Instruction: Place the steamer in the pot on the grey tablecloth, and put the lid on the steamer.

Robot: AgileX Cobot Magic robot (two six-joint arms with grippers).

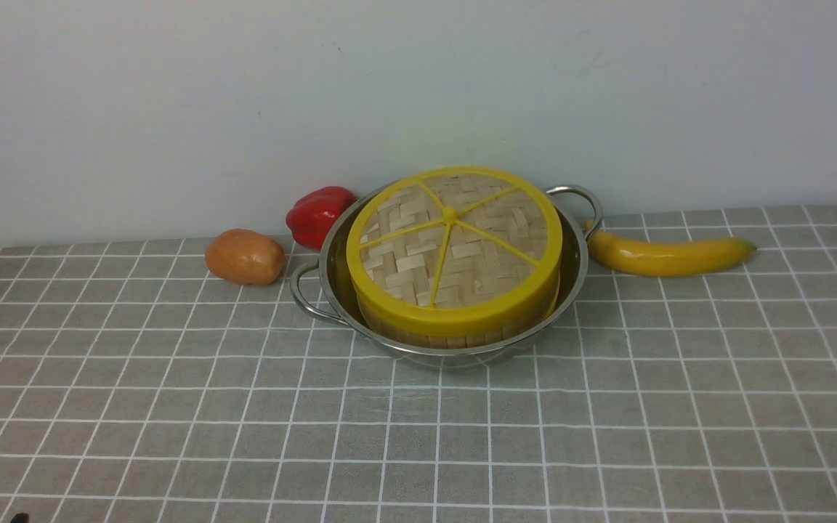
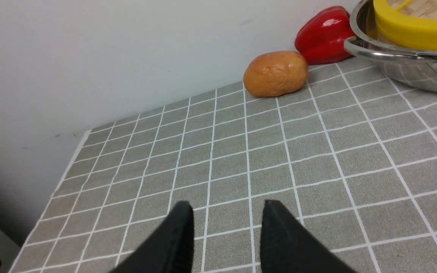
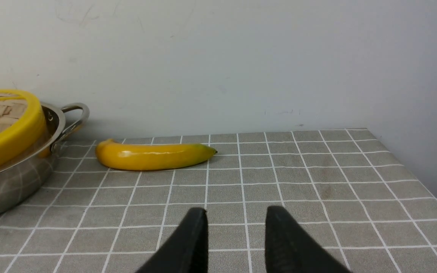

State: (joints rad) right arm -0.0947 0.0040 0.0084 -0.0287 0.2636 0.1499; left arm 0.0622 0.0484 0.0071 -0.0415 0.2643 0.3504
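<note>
Both jaws [image 2: 228, 222] [image 3: 236, 223] spread, nothing pinched. Bamboo lid [image 1: 455, 240] caps steamer [image 1: 450, 340] inside pot [image 1: 418, 350]; work looks finished: keep arms back, nudge nothing.

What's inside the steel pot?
The bamboo steamer sits inside the pot, the woven lid on top of it. The steamer's interior and the pot's bottom are covered and can't be seen.

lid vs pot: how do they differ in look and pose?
The lid is woven bamboo with a yellow rim; the pot is shiny steel.
The lid has spokes and a hub; the pot has two looped handles.
The lid sits flat on the steamer; the pot stands on the tablecloth.
Both are round.
</note>
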